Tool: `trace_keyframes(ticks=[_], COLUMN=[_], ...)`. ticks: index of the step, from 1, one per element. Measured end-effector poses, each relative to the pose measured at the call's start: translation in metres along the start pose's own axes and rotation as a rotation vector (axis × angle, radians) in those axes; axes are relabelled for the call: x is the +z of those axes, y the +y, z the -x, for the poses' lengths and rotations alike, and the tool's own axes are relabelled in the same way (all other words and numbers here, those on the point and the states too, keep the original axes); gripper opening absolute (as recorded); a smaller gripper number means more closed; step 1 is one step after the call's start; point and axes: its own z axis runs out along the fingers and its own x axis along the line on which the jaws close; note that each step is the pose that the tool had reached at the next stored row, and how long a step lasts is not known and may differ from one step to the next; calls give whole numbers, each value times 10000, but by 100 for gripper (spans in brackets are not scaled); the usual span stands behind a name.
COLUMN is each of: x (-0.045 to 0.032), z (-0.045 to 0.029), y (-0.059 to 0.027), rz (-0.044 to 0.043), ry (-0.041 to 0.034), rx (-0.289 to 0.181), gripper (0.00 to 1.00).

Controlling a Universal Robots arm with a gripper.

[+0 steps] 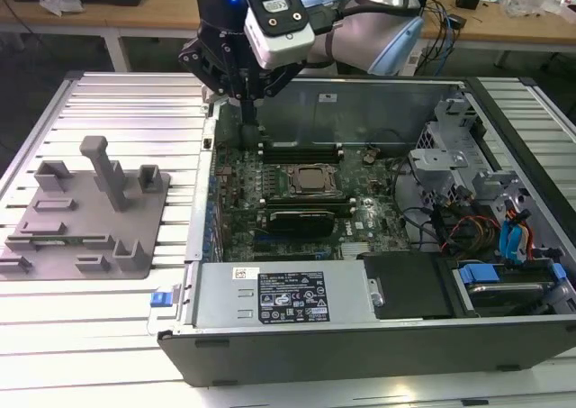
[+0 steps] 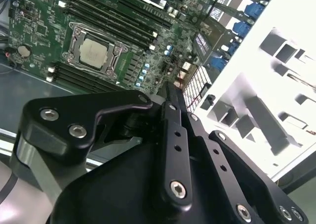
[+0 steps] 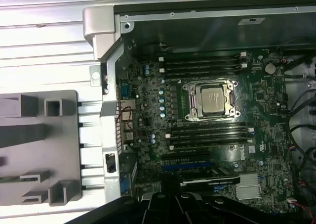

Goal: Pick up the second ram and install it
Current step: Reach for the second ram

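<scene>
Nearest in the exterior view was the slatted counter (image 1: 90,345) carrying the open PC case (image 1: 360,358). A labelled metal box (image 1: 225,300) ran along the case's front wall. The drive cage with blue and red cables (image 1: 508,237) sat at the exterior view's right.

Next back, outside the case on the exterior view's left, the gray holder plate (image 1: 54,214) with upright posts lay flat on the counter. A thin green strip lay in the long low slot at the plate's near edge, and that read as the second ram (image 1: 67,240) (chips too small to make out). It lay clear of the claw.

Inside the case the motherboard (image 1: 243,187) lay flat with the CPU socket (image 1: 310,180) mid-board. In the first wrist view, black slot strips (image 3: 202,66) ran along both sides of the socket.

Further back, the claw (image 1: 247,124) hung pointing down over the board's far corner on the exterior view's left, just inside the case wall. It was well apart from the holder plate and the ram. In the second wrist view the claw (image 2: 170,90) sat over the board's edge, plate off to one side. It was clenched shut and carried nothing.

Farthest back, the arm (image 1: 378,34) reached in from the rear, and a second counter (image 1: 522,25) with loose cables stood behind it.
</scene>
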Motion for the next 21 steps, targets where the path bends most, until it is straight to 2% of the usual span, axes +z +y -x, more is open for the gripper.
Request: trace_keyframes(ticks=[13,21], x=[-5,-9], z=[-228,-446], y=[-17,-33], rz=[0,0], ry=[0,0], rx=[-1,0], gripper=[8,8])
